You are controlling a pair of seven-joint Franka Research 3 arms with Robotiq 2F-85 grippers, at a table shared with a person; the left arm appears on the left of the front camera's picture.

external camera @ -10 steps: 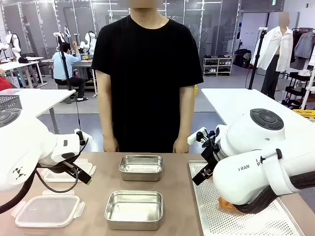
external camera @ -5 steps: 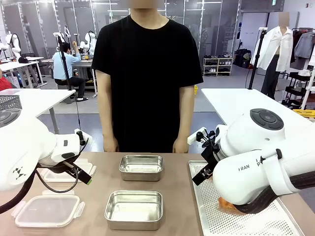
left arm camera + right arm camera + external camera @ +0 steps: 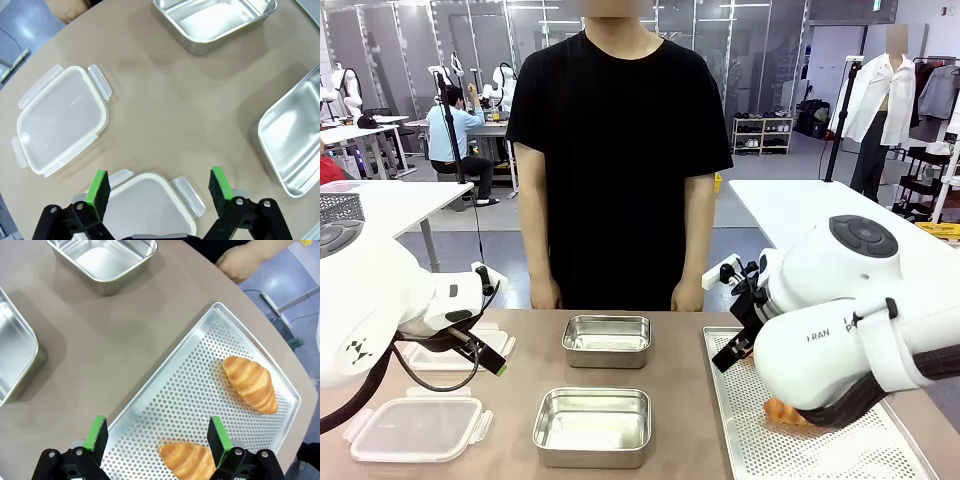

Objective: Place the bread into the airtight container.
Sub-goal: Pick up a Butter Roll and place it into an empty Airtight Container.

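Two croissants serve as the bread: one [image 3: 250, 383] lies at the far side of the perforated tray [image 3: 190, 385], the other [image 3: 187, 460] lies just under my right gripper [image 3: 157, 435], which hangs open above the tray with nothing between its fingers. In the front view a croissant [image 3: 786, 410] peeks out from under the right arm. Two open steel airtight containers stand mid-table, one near [image 3: 592, 426] and one far [image 3: 606, 340]. My left gripper [image 3: 159, 186] is open over a clear plastic lid [image 3: 145, 205].
A second clear lid [image 3: 60, 120] lies beside the first; both sit at the table's left [image 3: 415, 428]. The person stands at the far edge, hands hanging by the table [image 3: 245, 260]. Bare tabletop lies between the containers and the tray.
The right arm has shifted slightly above the tray. Both grippers stay open and nothing on the table has moved.
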